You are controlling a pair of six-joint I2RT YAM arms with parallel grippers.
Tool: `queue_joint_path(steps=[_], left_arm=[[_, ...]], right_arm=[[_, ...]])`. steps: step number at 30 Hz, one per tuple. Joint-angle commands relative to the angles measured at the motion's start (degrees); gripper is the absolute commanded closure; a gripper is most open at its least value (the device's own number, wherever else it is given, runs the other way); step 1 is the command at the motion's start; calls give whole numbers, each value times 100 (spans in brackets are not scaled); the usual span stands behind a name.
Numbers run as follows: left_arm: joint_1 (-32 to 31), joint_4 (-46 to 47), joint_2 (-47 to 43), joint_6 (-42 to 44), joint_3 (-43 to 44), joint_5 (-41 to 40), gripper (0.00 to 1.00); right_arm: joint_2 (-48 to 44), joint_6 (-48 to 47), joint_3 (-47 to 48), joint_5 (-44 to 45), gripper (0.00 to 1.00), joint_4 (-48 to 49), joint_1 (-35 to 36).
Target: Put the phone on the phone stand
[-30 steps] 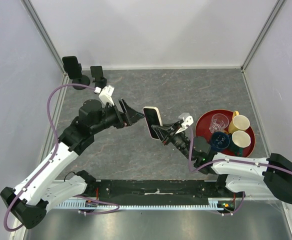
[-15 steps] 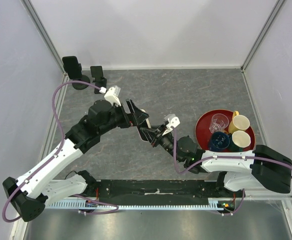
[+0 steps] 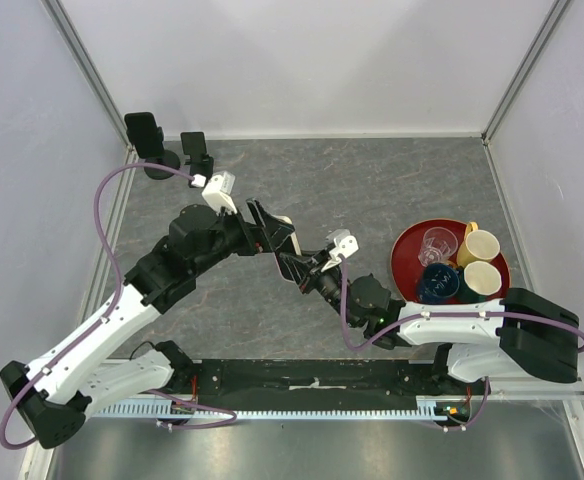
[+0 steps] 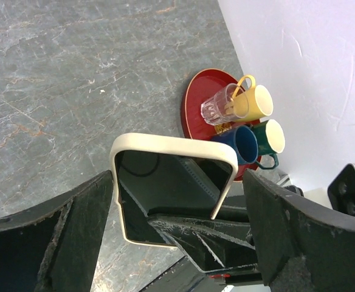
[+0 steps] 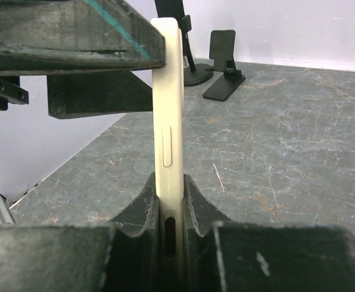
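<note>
The top camera looks down from behind my bases over the whole table (image 3: 372, 180); my left wrist camera faces the red tray (image 4: 193, 103) past the phone (image 4: 165, 182), close; my right wrist, closer, shares that phone, with the stands (image 5: 222, 48) beyond.

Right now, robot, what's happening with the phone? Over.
Right fingers shut on phone. Left fingers open, one each side of it. Phone stand far back left, phone not there yet. Only table between.

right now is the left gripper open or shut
Open: the left gripper has its black fingers spread wide either side of the cream-cased smartphone, which the right gripper clamps.
</note>
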Motion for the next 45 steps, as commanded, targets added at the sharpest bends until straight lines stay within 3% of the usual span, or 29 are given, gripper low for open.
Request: queue_joint_path(steps=[1, 12, 19, 22, 26, 29, 30, 31, 33, 34, 35, 38, 41, 45], left_arm=[[-23, 602, -258, 177, -128, 33, 11], [-23, 708, -39, 362, -31, 332, 11], [-32, 541, 41, 467, 30, 209, 6], [-23, 576, 67, 528, 39, 279, 9], [-32, 716, 93, 678, 74, 402, 23], [-32, 681, 181, 1020, 250, 446, 46], [-23, 542, 233, 1090, 311, 429, 65], [-14, 471, 312, 1204, 451, 394, 76], [-6, 330, 366, 1284, 557, 174, 98], [3, 260, 375, 1424, 636, 139, 98], [21, 216, 383, 1521, 672, -105, 98], [126, 101, 357, 1864, 821, -545, 98], [459, 136, 392, 2355, 953, -757, 98], [1475, 364, 716, 2848, 1085, -820, 98]], right_arm=[[-95, 63, 305, 108, 100, 599, 53], [-16, -43, 428, 91, 100, 625, 158], [-25, -87, 437, 91, 100, 634, 167], [-8, -87, 454, 91, 100, 625, 158], [36, -78, 472, -6, 100, 652, 167], [63, -87, 490, -111, 100, 652, 158], [80, -78, 498, -103, 100, 652, 158], [89, -43, 525, -77, 99, 626, 167], [124, -52, 551, -85, 76, 564, 132], [142, -78, 595, -129, 66, 555, 106], [159, -95, 630, -216, 48, 477, 80], [247, 149, 744, -688, 24, 336, -236], [423, 457, 797, -1235, 14, 388, -816], [940, 547, 999, -2052, 7, 625, -1580]])
